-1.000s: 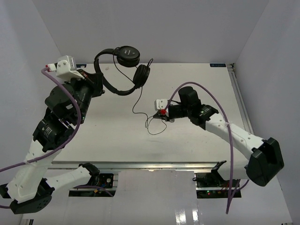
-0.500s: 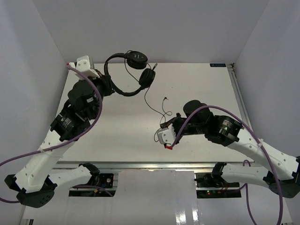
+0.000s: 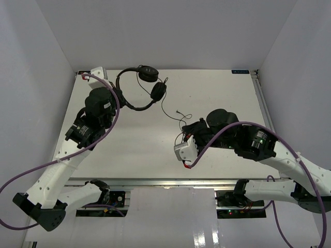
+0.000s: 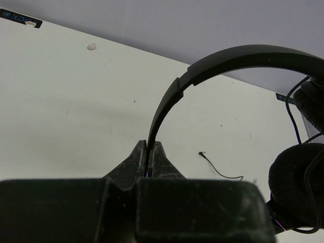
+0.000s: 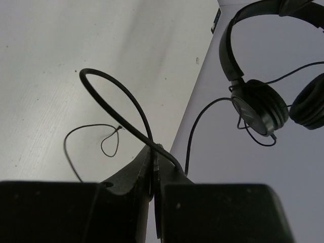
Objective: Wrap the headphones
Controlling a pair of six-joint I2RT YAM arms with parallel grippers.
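Observation:
The black headphones (image 3: 140, 88) hang above the table's back left, held up by their thin headband. My left gripper (image 3: 120, 98) is shut on the headband's middle; in the left wrist view the fingertips (image 4: 150, 148) pinch the band (image 4: 238, 54), with a padded earcup (image 4: 296, 183) at the right. The thin black cord (image 3: 164, 107) runs from the earcups down to my right gripper (image 3: 192, 130) near the table's middle. In the right wrist view that gripper (image 5: 154, 152) is shut on the cord, which loops (image 5: 104, 93) above it. The earcups (image 5: 258, 107) hang beyond.
The white table (image 3: 129, 150) is boxed in by white walls at the left, back and right. A metal rail (image 3: 170, 182) runs along its near edge. Thick purple cables (image 3: 220, 133) arc over both arms. The cord's plug end (image 4: 202, 154) lies on the table.
The left arm lowered the headphones. The right arm rose with the cord and turned its wrist over.

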